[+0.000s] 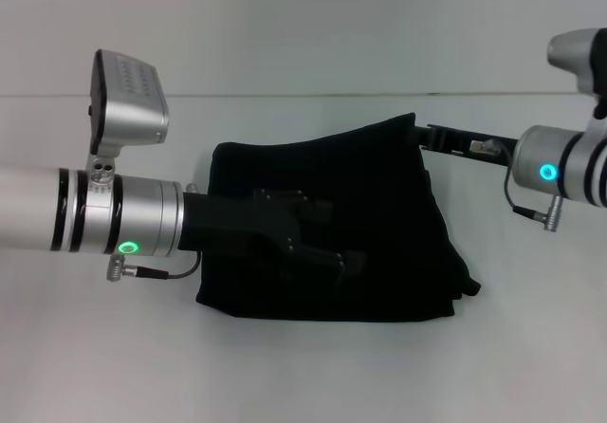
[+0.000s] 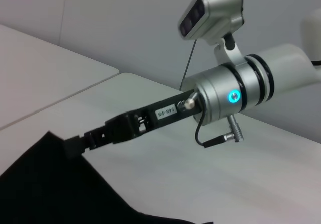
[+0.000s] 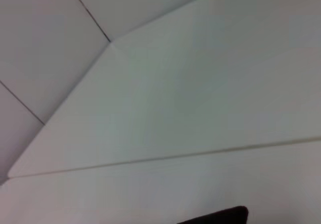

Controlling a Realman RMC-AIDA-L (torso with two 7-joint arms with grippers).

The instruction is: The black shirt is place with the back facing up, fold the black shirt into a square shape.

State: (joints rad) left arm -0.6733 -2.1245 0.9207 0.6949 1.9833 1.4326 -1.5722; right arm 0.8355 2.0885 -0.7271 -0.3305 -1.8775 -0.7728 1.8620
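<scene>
The black shirt [image 1: 379,224] lies on the white table as a rough rectangle, partly folded, with a loose bulge at its right edge. My left gripper [image 1: 340,237] reaches in from the left and hovers low over the middle of the shirt, its black fingers spread apart and holding nothing. My right gripper [image 1: 424,137] comes in from the right at the shirt's far right corner. In the left wrist view the right gripper [image 2: 74,145] is shut on that corner of the shirt [image 2: 55,184], and the cloth rises to a point there.
The white table [image 1: 303,376] stretches all round the shirt, with a seam line along its far side [image 1: 313,94]. The left arm's wrist camera [image 1: 128,96] stands above the table's left part.
</scene>
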